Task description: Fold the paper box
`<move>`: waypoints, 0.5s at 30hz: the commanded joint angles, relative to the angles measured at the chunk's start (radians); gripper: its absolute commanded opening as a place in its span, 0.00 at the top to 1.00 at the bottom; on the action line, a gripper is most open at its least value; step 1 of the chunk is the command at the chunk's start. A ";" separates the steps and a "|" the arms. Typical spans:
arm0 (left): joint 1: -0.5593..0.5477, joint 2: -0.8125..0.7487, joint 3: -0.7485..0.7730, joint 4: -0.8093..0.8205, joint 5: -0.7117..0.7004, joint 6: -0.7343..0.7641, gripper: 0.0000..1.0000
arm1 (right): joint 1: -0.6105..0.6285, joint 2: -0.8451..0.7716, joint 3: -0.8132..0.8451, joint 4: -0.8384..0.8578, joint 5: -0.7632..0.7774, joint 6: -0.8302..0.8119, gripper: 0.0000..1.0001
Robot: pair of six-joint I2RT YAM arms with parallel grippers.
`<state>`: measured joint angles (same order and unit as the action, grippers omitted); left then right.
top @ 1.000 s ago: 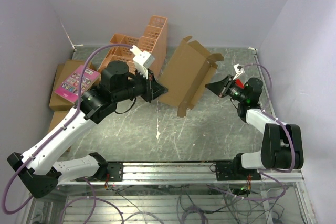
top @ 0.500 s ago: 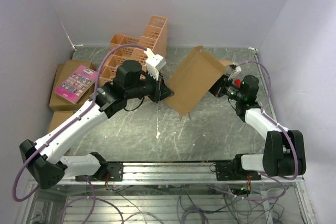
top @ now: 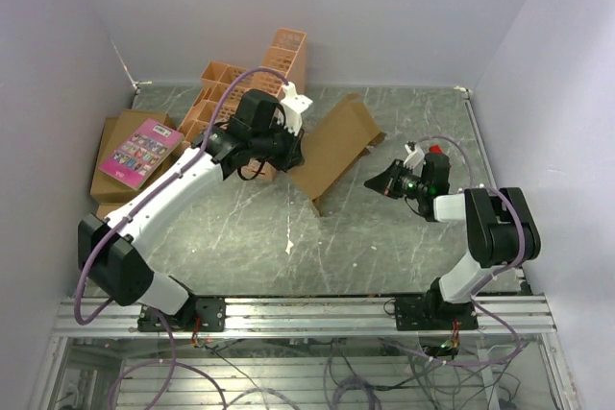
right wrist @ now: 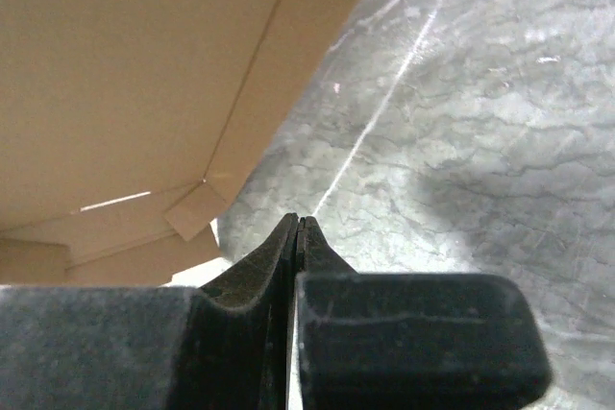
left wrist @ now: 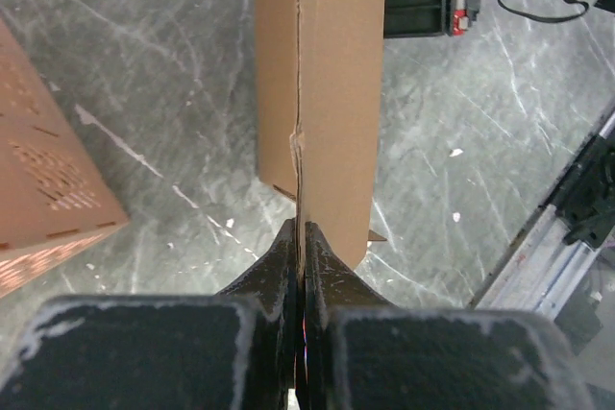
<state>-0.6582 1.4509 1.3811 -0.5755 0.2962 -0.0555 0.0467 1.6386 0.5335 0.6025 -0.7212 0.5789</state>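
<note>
The paper box (top: 332, 146) is a plain brown cardboard sheet with flaps, tilted with its lower edge on the table behind the middle. My left gripper (top: 288, 153) is shut on its left edge. In the left wrist view the thin cardboard edge (left wrist: 300, 141) runs straight into the pinched fingertips of the left gripper (left wrist: 302, 229). My right gripper (top: 377, 182) is low over the table to the right of the box, shut and empty. In the right wrist view the right gripper's (right wrist: 298, 222) tips meet over bare table, with the box's creased panels (right wrist: 125, 74) at upper left, apart from them.
An orange lattice crate (top: 259, 84) stands at the back left, just behind the left wrist. A pink book (top: 139, 149) lies on brown cartons (top: 108, 189) by the left wall. The metal rail (top: 307, 312) runs along the near edge.
The left gripper has brought the box down and tipped it lower. The right gripper has come away from the box's right edge and dropped toward the table.
</note>
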 commanded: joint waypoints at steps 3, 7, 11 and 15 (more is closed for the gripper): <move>0.028 0.091 0.078 -0.096 0.031 0.070 0.93 | 0.005 0.024 0.003 0.037 0.013 -0.012 1.00; 0.063 0.161 0.139 -0.145 0.041 0.102 0.93 | 0.002 -0.031 0.045 -0.038 -0.024 -0.122 1.00; 0.084 0.227 0.203 -0.203 0.084 0.139 0.93 | -0.021 -0.119 0.128 -0.143 -0.088 -0.301 0.95; 0.085 0.278 0.257 -0.257 0.110 0.170 0.93 | -0.081 -0.222 0.155 -0.166 -0.177 -0.486 0.72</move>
<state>-0.5720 1.6752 1.5993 -0.6849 0.3637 0.0502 0.0200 1.5120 0.6518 0.4625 -0.7948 0.3153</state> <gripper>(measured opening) 0.073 0.188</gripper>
